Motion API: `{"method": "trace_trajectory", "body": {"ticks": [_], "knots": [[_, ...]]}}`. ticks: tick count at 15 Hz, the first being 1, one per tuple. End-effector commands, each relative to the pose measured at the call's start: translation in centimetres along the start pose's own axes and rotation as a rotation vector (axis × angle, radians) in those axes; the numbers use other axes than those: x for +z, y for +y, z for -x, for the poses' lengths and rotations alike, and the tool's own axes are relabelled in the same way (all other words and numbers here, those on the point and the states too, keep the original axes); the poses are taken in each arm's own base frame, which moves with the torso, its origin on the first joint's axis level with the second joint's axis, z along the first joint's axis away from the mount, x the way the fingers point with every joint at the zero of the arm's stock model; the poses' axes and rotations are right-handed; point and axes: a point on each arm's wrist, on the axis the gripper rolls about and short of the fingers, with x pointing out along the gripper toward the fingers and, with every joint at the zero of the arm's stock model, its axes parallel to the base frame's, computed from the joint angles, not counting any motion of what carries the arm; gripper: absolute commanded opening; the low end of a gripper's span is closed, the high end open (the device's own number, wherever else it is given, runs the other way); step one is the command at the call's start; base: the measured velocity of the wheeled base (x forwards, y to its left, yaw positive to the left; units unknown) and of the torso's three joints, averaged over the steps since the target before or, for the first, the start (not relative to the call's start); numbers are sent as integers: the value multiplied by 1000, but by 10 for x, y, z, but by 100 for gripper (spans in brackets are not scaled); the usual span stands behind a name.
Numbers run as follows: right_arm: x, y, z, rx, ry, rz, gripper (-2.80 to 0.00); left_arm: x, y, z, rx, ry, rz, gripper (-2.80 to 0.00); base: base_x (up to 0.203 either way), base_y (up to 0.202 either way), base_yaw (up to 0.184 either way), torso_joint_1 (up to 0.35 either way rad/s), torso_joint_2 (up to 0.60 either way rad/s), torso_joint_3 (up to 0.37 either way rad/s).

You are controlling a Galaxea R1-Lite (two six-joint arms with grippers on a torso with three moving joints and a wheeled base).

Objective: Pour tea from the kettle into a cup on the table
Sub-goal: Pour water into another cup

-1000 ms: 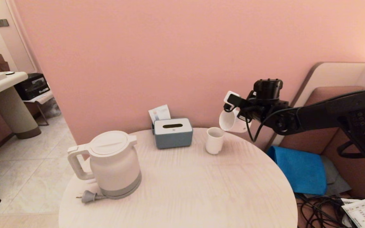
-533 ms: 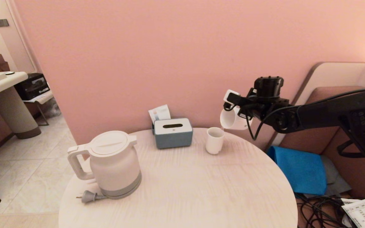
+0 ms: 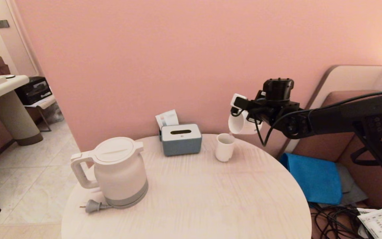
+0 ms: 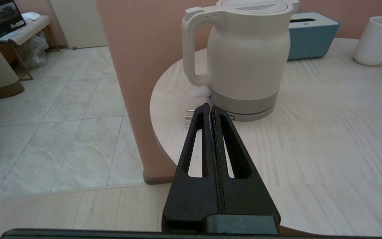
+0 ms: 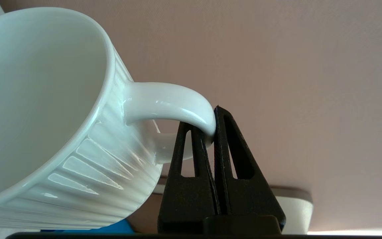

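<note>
The white kettle (image 3: 119,171) (image 4: 249,56) stands upright, lid closed, on the left of the round pale table (image 3: 194,199). My right gripper (image 3: 244,105) (image 5: 211,119) is shut on the handle of the ribbed white cup (image 3: 240,124) (image 5: 45,109). It holds the cup in the air at the table's far right, tipped on its side with the mouth facing left. The cup's low rim hangs just over a smaller handleless cup (image 3: 224,147) (image 4: 376,39). No tea shows inside. My left gripper (image 4: 210,108) is shut and empty, raised by the table's edge in front of the kettle's base.
A blue-and-white tissue box (image 3: 181,139) sits at the back of the table. The kettle's plug (image 3: 93,205) lies by its base. Right of the table are a blue cloth (image 3: 313,176) on a seat and black cables (image 3: 333,219) on the floor.
My right gripper has carried the tipped cup a little to the left and up, so its rim now hangs over the small cup. The kettle and left gripper have not moved.
</note>
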Motion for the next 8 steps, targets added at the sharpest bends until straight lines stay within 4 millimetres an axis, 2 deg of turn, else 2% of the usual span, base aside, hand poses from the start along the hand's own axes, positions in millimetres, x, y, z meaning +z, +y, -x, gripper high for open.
{"method": "trace_trajectory", "body": {"ticks": [1,8], "knots": [[3,-1,1,-5,-5,10,-280,0,0,0,0,1,0,-280,0,0,0,0,0,0],[9,1,3,-10,-2,61,-280,0,0,0,0,1,0,-280,0,0,0,0,0,0]]}}
